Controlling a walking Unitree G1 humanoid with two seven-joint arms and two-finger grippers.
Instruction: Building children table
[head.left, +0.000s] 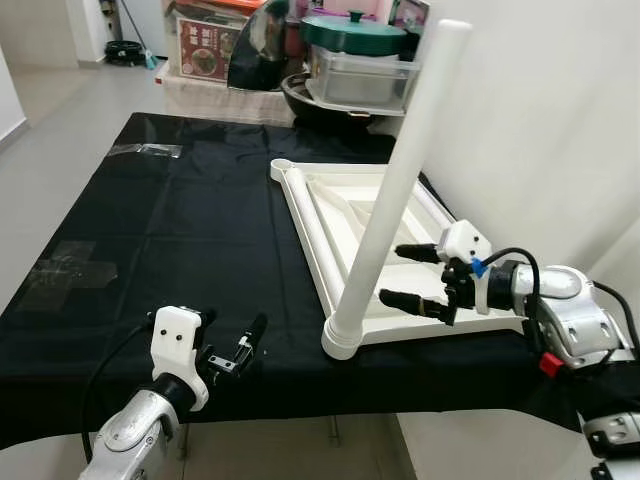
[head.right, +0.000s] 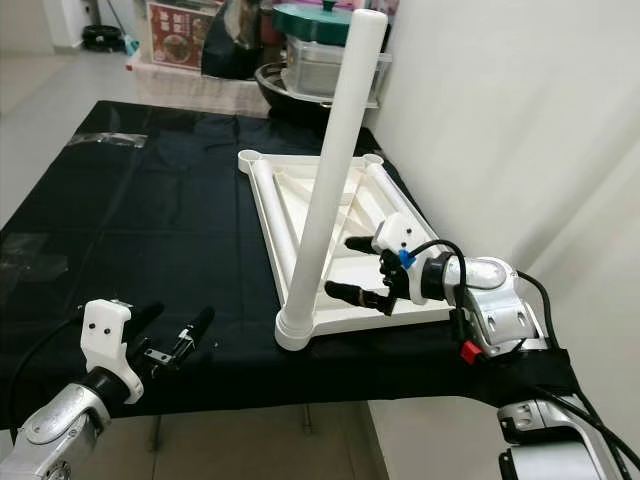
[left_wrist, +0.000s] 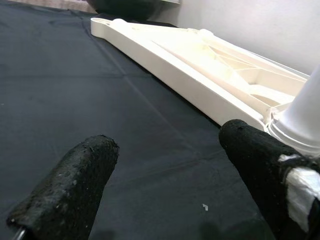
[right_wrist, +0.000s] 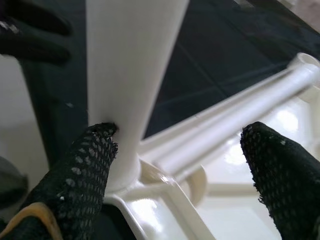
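Observation:
A white children's table top (head.left: 340, 205) lies upside down on the right side of a black cloth-covered table (head.left: 190, 220). One white tube leg (head.left: 400, 180) stands upright in its near corner socket (head.left: 341, 340). My right gripper (head.left: 391, 272) hangs open just right of the leg's lower part, over the table top. In the right wrist view one fingertip (right_wrist: 97, 145) sits close against the leg (right_wrist: 130, 60), and nothing is held. My left gripper (head.left: 232, 325) is open and empty above the cloth near the front edge, left of the socket (left_wrist: 295, 125).
A white wall (head.left: 540, 120) runs close along the table's right side. Pots, a green lid (head.left: 352, 32), a clear plastic box and a printed carton crowd the far end. Clear tape patches (head.left: 75, 265) lie on the cloth at the left. The cloth's front edge is near both arms.

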